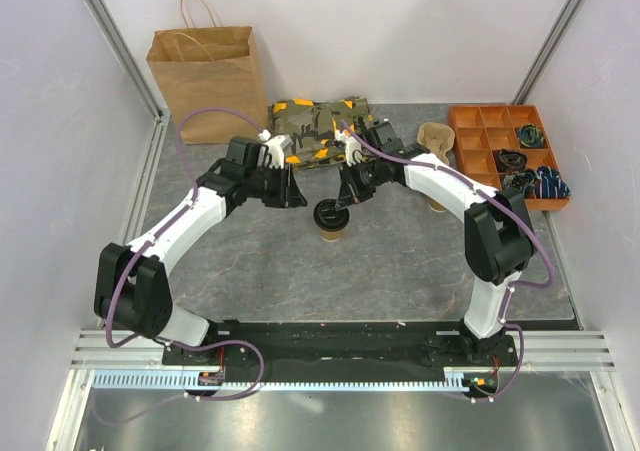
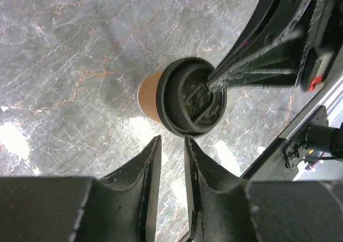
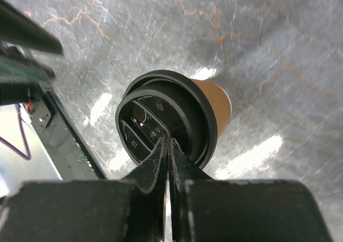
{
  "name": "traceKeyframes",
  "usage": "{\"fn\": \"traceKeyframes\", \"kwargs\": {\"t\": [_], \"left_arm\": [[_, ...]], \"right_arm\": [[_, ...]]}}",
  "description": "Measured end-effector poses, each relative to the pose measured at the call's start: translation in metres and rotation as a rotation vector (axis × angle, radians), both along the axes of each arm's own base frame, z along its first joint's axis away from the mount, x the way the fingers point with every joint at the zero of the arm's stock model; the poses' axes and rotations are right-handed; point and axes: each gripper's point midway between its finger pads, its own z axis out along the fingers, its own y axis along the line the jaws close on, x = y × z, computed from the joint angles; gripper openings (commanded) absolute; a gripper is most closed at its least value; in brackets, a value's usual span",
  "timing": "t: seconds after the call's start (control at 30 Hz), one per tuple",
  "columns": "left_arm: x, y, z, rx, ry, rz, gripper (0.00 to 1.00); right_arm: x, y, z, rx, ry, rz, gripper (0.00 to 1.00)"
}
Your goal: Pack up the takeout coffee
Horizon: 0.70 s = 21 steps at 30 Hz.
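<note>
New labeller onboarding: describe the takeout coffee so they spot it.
On the grey table, look centre, in front of the camouflage bundle. The takeout coffee is a small brown cup; unlike the paper bag and pulp carrier, it has a black lid.

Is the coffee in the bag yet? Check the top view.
No: the coffee stands on the table, apart from the bag.
</note>
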Motion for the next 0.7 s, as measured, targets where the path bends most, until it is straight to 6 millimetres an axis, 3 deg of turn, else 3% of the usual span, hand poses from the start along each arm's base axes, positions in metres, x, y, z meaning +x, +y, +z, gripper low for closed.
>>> {"fn": "traceKeyframes", "kwargs": {"t": [0.2,0.37,0.53,0.7], "left_arm": [[-0.024,0.004,-0.019,-0.062,0.018,-0.037,0.42],[-0.034,0.014,-0.039,-0.12,0.082,0.021,0.43],[-0.046,0.011,-0.072,-0.185,0.188,0.08,0.41],[-0.033,0.004,-0.091,-0.222,0.233,0.124,0.37]], "right_arm": [[0.013,0.005,0.004,-0.007,-0.051,0.057,0.25],[0.022,0.009,0.023,0.018,-0.101,0.079,0.49],[0.023,0.012,0.045,0.064,-0.133,0.093,0.49],[0.019,0.005,0.057,0.096,-0.126,0.066,0.41]]}}
